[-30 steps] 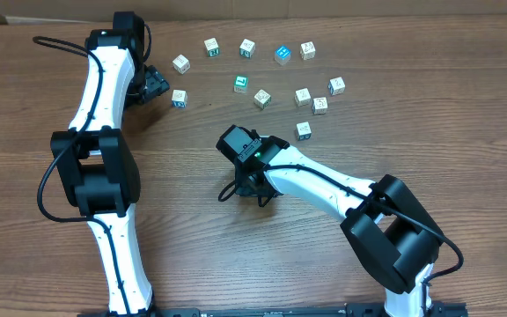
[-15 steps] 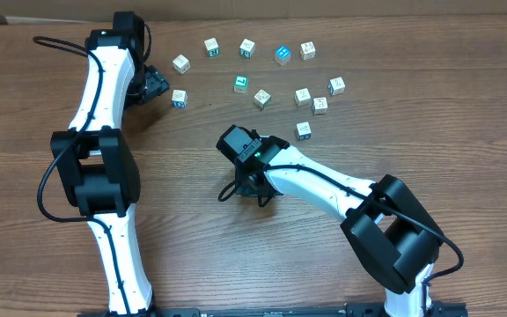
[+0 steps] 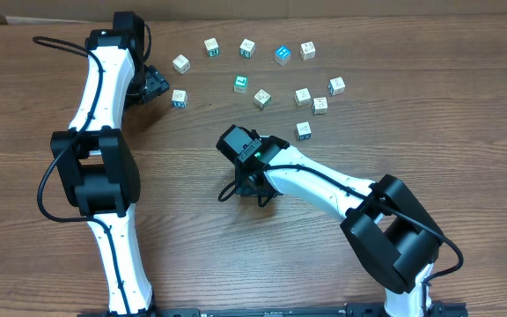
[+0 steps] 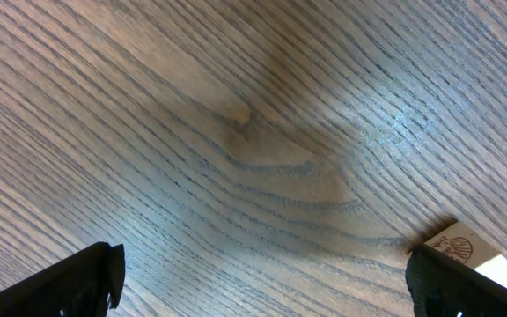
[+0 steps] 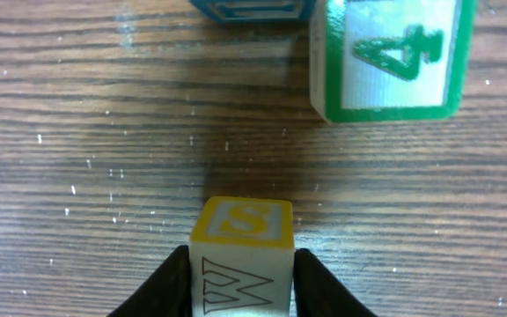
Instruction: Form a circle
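Several small lettered cubes lie in a loose arc at the back of the table, from one cube on the left through a teal one to another on the right. My right gripper is shut on a cube with a yellow S face; its black fingers press both sides. Just ahead of it stand a green "4" cube and a blue cube. My left gripper hangs open low over bare wood, with a cube beside its right finger.
The wooden table runs under both arms. The left arm's white links stretch along the left side. The right arm's elbow sits at lower right. A teal-faced cube and a pale one lie inside the arc.
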Controlling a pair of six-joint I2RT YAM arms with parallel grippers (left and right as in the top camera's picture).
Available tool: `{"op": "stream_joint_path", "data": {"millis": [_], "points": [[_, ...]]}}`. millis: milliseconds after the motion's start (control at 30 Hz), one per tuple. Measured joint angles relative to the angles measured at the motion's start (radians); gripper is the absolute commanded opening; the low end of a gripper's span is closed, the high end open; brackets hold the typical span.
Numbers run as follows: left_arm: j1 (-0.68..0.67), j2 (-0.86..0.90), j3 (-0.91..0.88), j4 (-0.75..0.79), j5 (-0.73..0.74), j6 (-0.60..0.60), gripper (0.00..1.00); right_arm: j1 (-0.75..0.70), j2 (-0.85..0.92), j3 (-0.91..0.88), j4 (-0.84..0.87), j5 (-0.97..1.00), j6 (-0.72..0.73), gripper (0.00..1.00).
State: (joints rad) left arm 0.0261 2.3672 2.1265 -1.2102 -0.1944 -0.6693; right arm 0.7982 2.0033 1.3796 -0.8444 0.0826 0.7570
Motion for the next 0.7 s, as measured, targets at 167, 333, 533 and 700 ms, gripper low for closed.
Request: {"op": "stream_joint_path", "data": {"millis": [167, 333, 533, 700], "points": [[0.000, 0.000, 0.000, 0.000, 0.000, 0.000, 1.00, 0.000, 0.000, 0.000, 0.000, 0.000, -0.002, 0.41], [0.000, 0.000, 0.000, 0.000, 0.000, 0.000, 1.00, 0.000, 0.000, 0.000, 0.003, 0.000, 0.002, 0.54], [0.000, 0.000, 0.000, 0.000, 0.000, 0.000, 0.99, 0.000, 0.000, 0.000, 0.004, -0.001, 0.003, 0.77], [0.000, 0.000, 0.000, 0.000, 0.000, 0.000, 1.00, 0.000, 0.000, -0.001, 0.001, -0.001, 0.002, 0.94]]}}
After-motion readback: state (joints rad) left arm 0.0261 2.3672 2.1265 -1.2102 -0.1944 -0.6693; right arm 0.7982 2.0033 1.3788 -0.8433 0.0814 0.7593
